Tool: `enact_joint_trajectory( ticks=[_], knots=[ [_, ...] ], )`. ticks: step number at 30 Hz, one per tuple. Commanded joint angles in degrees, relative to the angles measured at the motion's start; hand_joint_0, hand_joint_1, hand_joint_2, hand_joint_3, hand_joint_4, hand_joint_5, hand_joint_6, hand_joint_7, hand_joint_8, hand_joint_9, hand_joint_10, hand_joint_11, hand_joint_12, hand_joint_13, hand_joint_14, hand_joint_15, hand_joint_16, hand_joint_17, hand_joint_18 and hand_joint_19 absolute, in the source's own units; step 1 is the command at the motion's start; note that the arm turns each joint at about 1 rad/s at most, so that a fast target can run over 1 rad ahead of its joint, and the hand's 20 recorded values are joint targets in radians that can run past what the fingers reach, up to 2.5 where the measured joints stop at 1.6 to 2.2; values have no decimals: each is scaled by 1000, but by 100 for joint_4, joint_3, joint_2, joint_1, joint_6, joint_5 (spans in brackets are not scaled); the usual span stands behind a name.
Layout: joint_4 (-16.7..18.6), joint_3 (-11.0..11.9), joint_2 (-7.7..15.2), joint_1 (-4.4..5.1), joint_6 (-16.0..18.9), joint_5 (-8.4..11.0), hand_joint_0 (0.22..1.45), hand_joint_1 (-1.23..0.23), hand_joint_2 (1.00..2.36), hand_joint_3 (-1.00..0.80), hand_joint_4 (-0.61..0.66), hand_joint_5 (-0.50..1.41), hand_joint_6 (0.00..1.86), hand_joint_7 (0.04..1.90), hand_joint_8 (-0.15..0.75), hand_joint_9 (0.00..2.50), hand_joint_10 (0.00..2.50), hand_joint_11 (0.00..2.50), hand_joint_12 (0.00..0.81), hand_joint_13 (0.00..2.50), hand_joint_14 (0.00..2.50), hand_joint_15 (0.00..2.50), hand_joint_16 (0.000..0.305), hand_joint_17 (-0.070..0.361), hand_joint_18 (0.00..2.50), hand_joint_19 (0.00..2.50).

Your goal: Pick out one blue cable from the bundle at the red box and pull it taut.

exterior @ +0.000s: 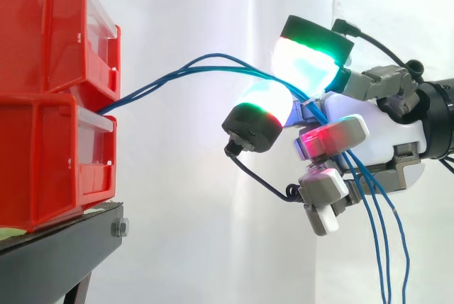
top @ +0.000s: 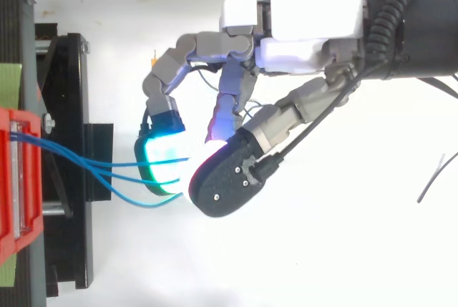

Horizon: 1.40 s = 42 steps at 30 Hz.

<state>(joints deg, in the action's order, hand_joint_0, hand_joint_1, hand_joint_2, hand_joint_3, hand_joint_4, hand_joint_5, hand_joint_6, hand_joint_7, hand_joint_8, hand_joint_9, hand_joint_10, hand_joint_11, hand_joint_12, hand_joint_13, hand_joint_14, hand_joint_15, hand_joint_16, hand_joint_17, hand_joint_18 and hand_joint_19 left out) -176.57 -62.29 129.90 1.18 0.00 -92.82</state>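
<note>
**Clerk:** Item one, nearest?

**Keeper:** A robot hand with a white palm shell and grey fingers, entering from the right in the side view. Fingers curled. Two thick pads, glowing green and white, are pressed toward each other with the cables passing between them, so the hand is pinching. From above, the same hand reaches left, and its cyan-green pad meets the cables partway along.

**Clerk:** Item two?

**Keeper:** Thin blue cables, several. They leave the front of the bins, rise in a shallow arc to the right, pass through the pinch and hang down loose below the palm. The top view shows three strands fanning slightly apart between bin and pads, the lowest one curving. They are bowed, not straight. Whether the pinch bears on one strand or all of them cannot be told.

**Clerk:** Item three?

**Keeper:** Two red plastic storage bins, stacked: the upper bin sits directly on the lower bin, at the left, well apart from the hand. The cables emerge at the seam between them, at the lower bin's top front edge.

**Clerk:** Item four?

**Keeper:** A black metal stand carrying the bins, with a bolt at its front corner.

**Clerk:** Farthest?

**Keeper:** A white fabric curtain behind everything.
</note>
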Motion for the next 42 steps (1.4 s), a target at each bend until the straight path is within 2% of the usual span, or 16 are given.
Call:
enact_joint_trajectory(
  ticks=[1,9,15,25,30,42],
  knots=[
    [9,-2,0,5,0,1,763,-962,1000,-500,-260,-76,935,1068,210,1430,26,857,348,1136,27,683,44,98,924,508],
    [-9,-2,0,5,0,1,739,-982,1000,-500,-290,-72,932,1065,201,1456,24,861,334,1170,26,682,38,85,915,480],
    [-9,-2,0,5,0,1,807,-978,1000,-500,-336,-77,937,1139,188,1462,25,860,313,1202,27,671,29,65,891,410],
    [-18,7,0,14,0,1,827,-970,1000,-500,-323,-121,950,1156,167,1270,21,792,302,1106,23,635,27,60,799,367],
    [9,-2,-9,14,9,1,832,-962,1000,-500,-281,-161,957,993,160,1170,21,749,285,1027,22,587,24,54,739,296],
    [9,-2,0,22,9,1,858,-934,1000,-498,-214,-200,950,830,146,1084,20,738,269,951,21,546,21,47,640,292]
  ],
)
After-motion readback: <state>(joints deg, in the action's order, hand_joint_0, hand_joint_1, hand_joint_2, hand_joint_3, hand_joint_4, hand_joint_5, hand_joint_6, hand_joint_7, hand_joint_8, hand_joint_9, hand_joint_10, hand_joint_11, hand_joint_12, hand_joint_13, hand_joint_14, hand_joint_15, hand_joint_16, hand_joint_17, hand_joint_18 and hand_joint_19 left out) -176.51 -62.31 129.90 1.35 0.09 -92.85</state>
